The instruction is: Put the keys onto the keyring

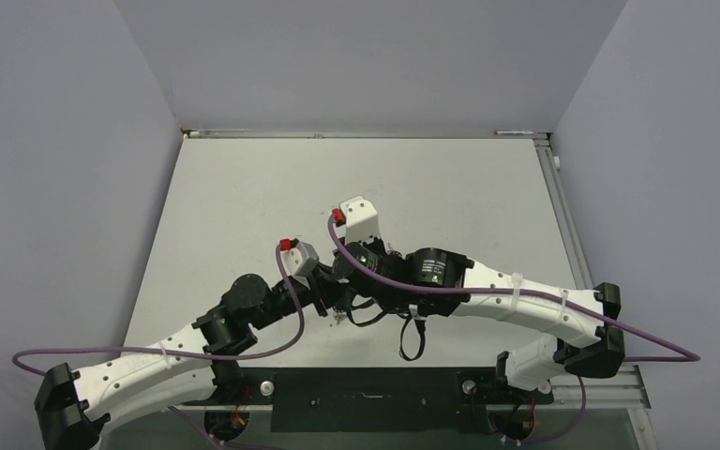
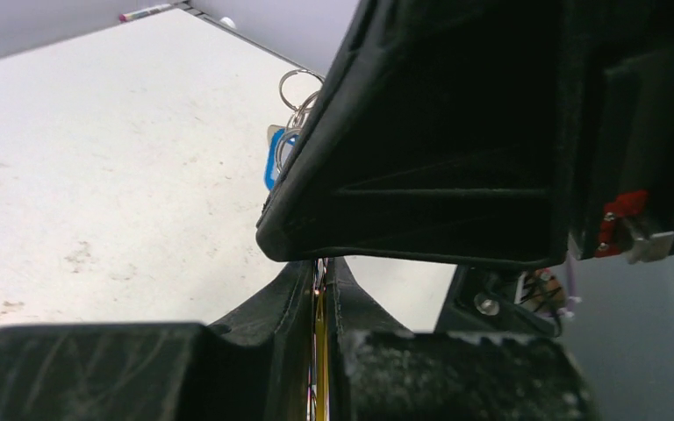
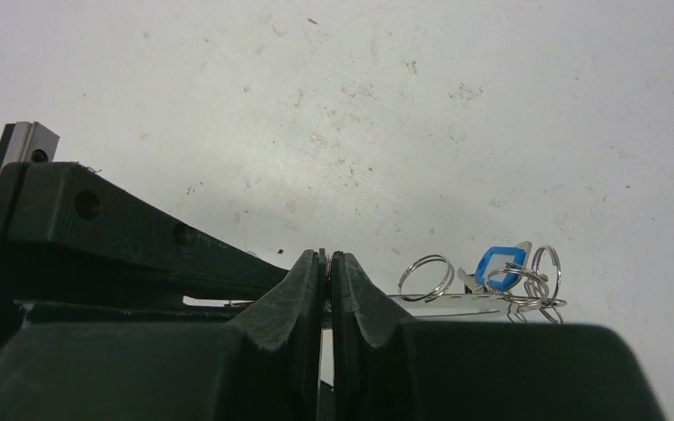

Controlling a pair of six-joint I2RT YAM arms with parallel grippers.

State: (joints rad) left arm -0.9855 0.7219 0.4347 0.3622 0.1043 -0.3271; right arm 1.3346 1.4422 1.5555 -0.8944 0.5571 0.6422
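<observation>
My left gripper [image 2: 320, 274] is shut on a thin yellow key [image 2: 320, 351] that shows as a sliver between its fingers. My right gripper [image 3: 326, 260] is shut on the edge of the silvery keyring [image 3: 456, 303], which runs flat to the right well above the table. A blue key [image 3: 498, 264] and small split rings [image 3: 426, 277] hang on the keyring. In the left wrist view the blue key [image 2: 274, 160] and small rings [image 2: 298, 88] peek out behind the right gripper's black body [image 2: 456, 132]. In the top view both grippers [image 1: 326, 302] [image 1: 345, 296] meet tip to tip; the keys are hidden there.
The white table [image 1: 244, 206] has a raised rail along its far edge [image 1: 366, 133] and right edge [image 1: 562, 206]. Purple cables [image 1: 291, 309] loop over both arms. A black strap [image 1: 411, 339] hangs under the right arm.
</observation>
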